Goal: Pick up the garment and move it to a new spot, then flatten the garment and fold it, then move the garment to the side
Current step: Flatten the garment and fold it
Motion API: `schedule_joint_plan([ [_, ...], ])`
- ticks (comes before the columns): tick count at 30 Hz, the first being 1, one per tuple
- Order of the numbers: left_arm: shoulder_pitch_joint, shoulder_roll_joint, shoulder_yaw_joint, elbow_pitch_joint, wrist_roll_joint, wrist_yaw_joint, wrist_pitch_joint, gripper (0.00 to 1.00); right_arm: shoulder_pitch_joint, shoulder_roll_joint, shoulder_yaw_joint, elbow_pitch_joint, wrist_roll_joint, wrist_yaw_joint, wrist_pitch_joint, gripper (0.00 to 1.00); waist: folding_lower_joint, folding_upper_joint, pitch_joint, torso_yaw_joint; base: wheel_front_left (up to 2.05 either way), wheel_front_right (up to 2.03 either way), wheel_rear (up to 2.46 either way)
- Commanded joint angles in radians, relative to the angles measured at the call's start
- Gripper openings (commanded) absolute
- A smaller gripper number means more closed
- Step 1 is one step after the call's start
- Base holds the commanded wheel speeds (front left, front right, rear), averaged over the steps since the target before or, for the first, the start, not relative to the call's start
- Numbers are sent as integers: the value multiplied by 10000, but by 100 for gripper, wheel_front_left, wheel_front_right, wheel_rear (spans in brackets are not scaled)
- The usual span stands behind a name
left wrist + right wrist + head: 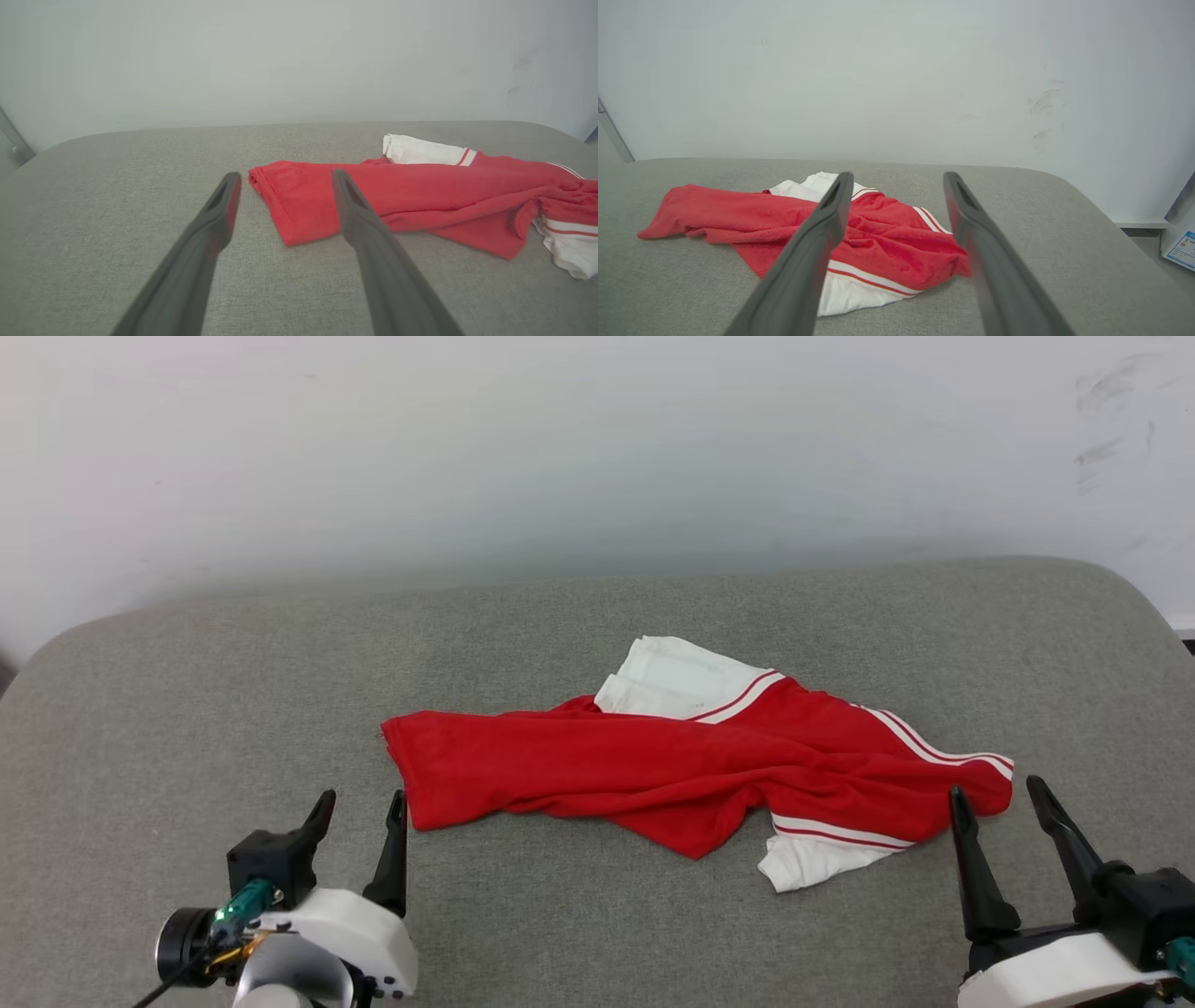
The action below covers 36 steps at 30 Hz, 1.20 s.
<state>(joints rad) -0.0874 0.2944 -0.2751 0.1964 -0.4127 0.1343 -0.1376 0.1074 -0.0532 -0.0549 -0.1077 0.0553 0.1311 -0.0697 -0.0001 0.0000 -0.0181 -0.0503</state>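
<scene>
The garment (672, 765) lies crumpled in a long bundle across the middle of the grey cushion, red body with white sleeves and stripe trim; no lettering shows. My left gripper (359, 803) stands open just left of the garment's left end, not touching it. In the left wrist view the garment (420, 196) has its red hem corner between and beyond my left gripper's (285, 179) tips. My right gripper (999, 793) stands open at the garment's right end. The right wrist view has the garment (878, 233) lying beyond my right gripper (899, 179).
The grey padded surface (187, 709) reaches a pale wall (560, 448) at the back, with rounded corners left and right. Off its right edge, a white box with a label (1181, 247) sits on the floor. Bare cushion lies left of and in front of the garment.
</scene>
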Motion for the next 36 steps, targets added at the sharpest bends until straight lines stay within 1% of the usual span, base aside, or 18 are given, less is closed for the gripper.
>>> schedule_joint_plan([
  [1, -382, 73, -112, 57, -47, -135, 308, 100, 105, 40, 76, -161, 168, -7, 7, 100, 1, 0, 79, -104, 0, 0, 0],
  [3, -800, 103, -268, 154, -111, -345, 753, 100, 65, 42, 142, -242, 265, -7, 54, 100, 1, 0, 214, -193, 0, 0, 0],
  [6, -1724, 255, -531, 380, -188, -811, 1582, 100, -162, 43, 239, -358, 377, -7, 32, 100, 1, 0, 632, -347, 0, 0, 0],
  [11, -3263, 569, -1085, 1169, -467, -1797, 3622, 100, -535, 41, 391, -292, 532, -7, -116, 100, 1, 0, 1335, -656, 0, 0, 0],
  [14, -3947, 738, -1339, 1642, -738, -2189, 4772, 100, -720, 42, 438, -195, 589, -7, -215, 100, 1, 0, 1751, -823, 0, 0, 0],
  [18, -4548, 955, -1669, 2244, -1136, -2461, 6076, 100, -950, 39, 501, -47, 630, -7, -368, 100, 1, 0, 2253, -1001, 0, 0, 0],
  [23, -4880, 1147, -2187, 3008, -1613, -2594, 7557, 100, -1265, 40, 586, 171, 681, -7, -625, 100, 1, 0, 2644, -1168, 0, 0, 0],
  [24, -4880, 1147, -2187, 3008, -1613, -2594, 7557, 100, -1265, 40, 586, 171, 681, -7, -625, 100, 1, 0, 2644, -1168, 0, 0, 0],
  [27, -4764, 1219, -2612, 3385, -1786, -2609, 8205, 100, -1382, 40, 634, 318, 756, -7, -738, 100, 1, 0, 2753, -1230, 0, 0, 0],
  [28, -4715, 1189, -2717, 3465, -1917, -2623, 8380, 95, -1416, 40, 647, 364, 754, -7, -773, 100, 1, 0, 2763, -1241, 0, 0, 0],
  [29, -4656, 1178, -2817, 3534, -2036, -2634, 8537, 69, -1448, 40, 665, 411, 757, -7, -794, 100, 1, 0, 2759, -1249, 0, 0, 0],
  [30, -4598, 1190, -2913, 3587, -2120, -2640, 8670, 16, -1468, 40, 676, 455, 758, -7, -822, 100, 1, 0, 2734, -1248, 0, 0, 0],
  [31, -4571, 1194, -2937, 3593, -2222, -2647, 8685, 0, -1484, 40, 667, 486, 757, -7, -850, 100, 1, 0, 2695, -1235, 0, 0, 0],
  [36, -4694, 1223, -2895, 3229, -2382, -2656, 7880, 0, -1420, 39, 534, 572, 666, -7, -833, 100, 1, 0, 2397, -1049, 0, 0, 0],
])
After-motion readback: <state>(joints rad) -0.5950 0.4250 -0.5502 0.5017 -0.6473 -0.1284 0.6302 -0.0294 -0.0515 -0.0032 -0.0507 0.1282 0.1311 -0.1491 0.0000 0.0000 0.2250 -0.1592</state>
